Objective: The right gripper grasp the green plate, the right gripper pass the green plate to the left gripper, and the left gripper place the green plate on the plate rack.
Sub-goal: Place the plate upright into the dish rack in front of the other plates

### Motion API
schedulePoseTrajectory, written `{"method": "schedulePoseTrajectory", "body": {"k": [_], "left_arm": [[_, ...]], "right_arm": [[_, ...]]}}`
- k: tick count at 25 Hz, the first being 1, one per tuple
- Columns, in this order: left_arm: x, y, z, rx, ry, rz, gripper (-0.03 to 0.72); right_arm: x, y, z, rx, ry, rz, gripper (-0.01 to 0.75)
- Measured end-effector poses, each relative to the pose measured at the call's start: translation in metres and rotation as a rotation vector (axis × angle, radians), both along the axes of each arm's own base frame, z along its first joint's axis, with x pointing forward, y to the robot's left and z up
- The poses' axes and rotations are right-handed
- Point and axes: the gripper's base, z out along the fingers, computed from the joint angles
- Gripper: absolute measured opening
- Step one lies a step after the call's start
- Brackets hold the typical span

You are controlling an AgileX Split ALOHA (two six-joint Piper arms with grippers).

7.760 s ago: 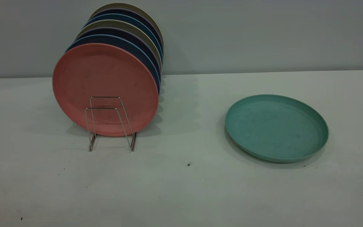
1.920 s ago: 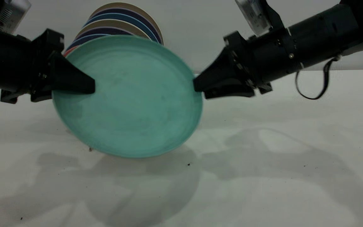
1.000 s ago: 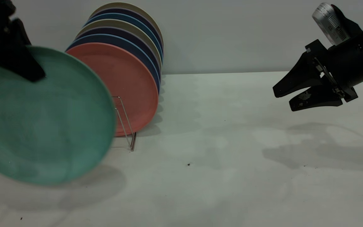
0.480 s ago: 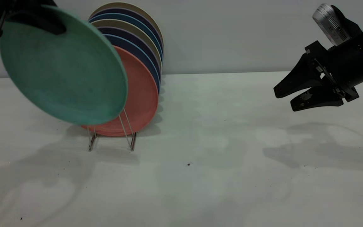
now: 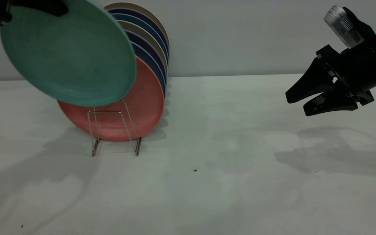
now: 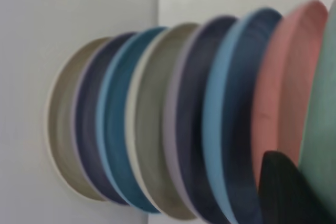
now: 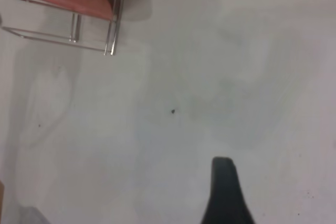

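The green plate [image 5: 67,52] hangs tilted in the air at the upper left, its lower edge in front of the salmon-pink plate [image 5: 139,107] and above the front loops of the plate rack [image 5: 114,129]. My left gripper [image 5: 57,8] is shut on the green plate's top rim. In the left wrist view, the green plate [image 6: 323,129] lies next to the pink plate [image 6: 286,77], with one black finger [image 6: 283,192] against it. My right gripper [image 5: 296,105] is open and empty, in the air at the far right. Its finger [image 7: 226,192] shows over bare table.
Several dark blue and beige plates [image 5: 148,42] stand upright in the rack behind the pink one. The rack's front end [image 7: 94,32] shows in the right wrist view. A white table [image 5: 227,169] runs under everything, with a grey wall behind.
The green plate has been carried up and to the left, from the table at the right to above the rack's front. My right gripper has let go of the plate.
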Motion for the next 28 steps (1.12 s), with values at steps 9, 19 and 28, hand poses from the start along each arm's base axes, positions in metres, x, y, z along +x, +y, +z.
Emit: {"method": "schedulePoseTrajectory", "body": {"k": [9, 19, 28], "left_arm": [[0.007, -0.003, -0.014, -0.062, 0.032, 0.014, 0.09], [0.011, -0.005, -0.033, -0.064, 0.093, -0.004, 0.09], [0.022, -0.003, -0.067, -0.036, 0.162, 0.001, 0.09]], "right_arm": [[0.0, 0.0, 0.0, -0.005, 0.0, 0.004, 0.55], [0.0, 0.0, 0.0, -0.007, 0.0, 0.005, 0.55], [0.0, 0.0, -0.001, -0.008, -0.001, 0.006, 0.55]]}}
